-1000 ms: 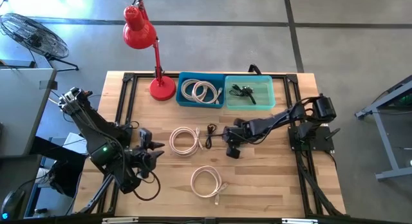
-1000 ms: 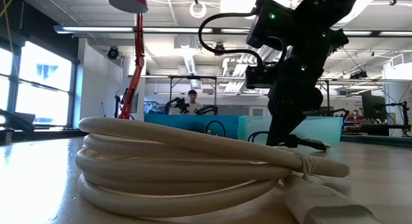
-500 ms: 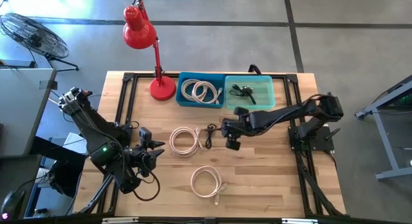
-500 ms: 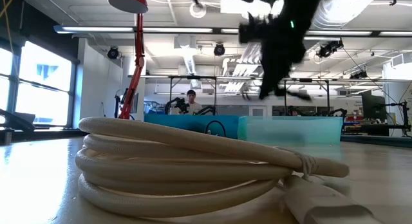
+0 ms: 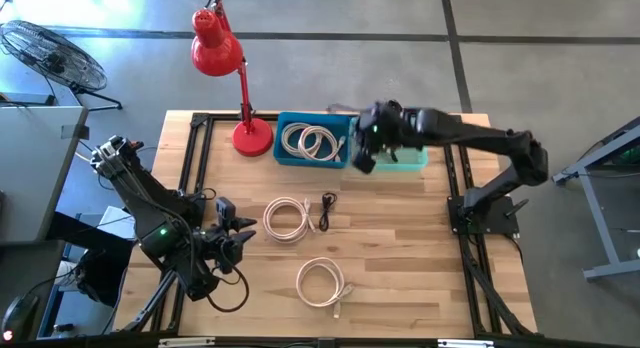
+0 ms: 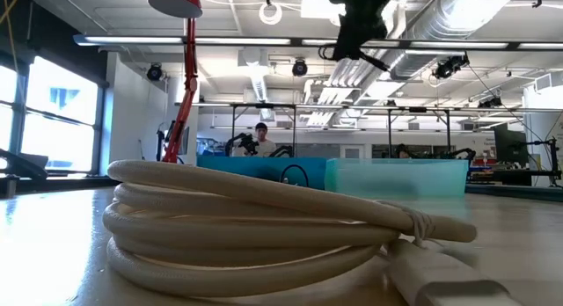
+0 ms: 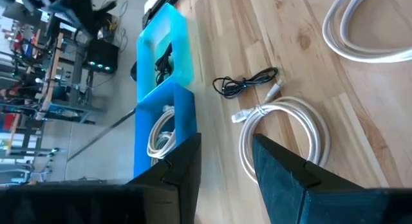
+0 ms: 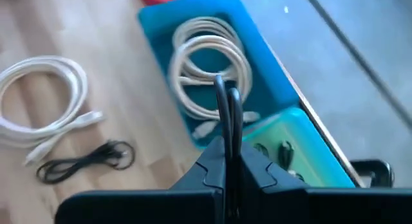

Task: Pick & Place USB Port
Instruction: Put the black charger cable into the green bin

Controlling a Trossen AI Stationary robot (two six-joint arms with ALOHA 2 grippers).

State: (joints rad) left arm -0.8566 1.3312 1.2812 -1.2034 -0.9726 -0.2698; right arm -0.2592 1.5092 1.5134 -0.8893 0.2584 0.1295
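At the left near corner of the counter [image 5: 420,258] the left end effector [image 5: 232,240] waits, fingers parted and empty. To its right lie two white coiled cables [image 5: 287,217] and a small black cable [image 5: 327,208] on the wood. Further right, the right end effector [image 5: 366,153] hangs over the seam between the blue bin [image 5: 283,138] and the teal bin [image 5: 415,148], pinched closed on a black USB cable [image 8: 226,114]. Lifting looks done; next, judge which bin, move over it, and release.
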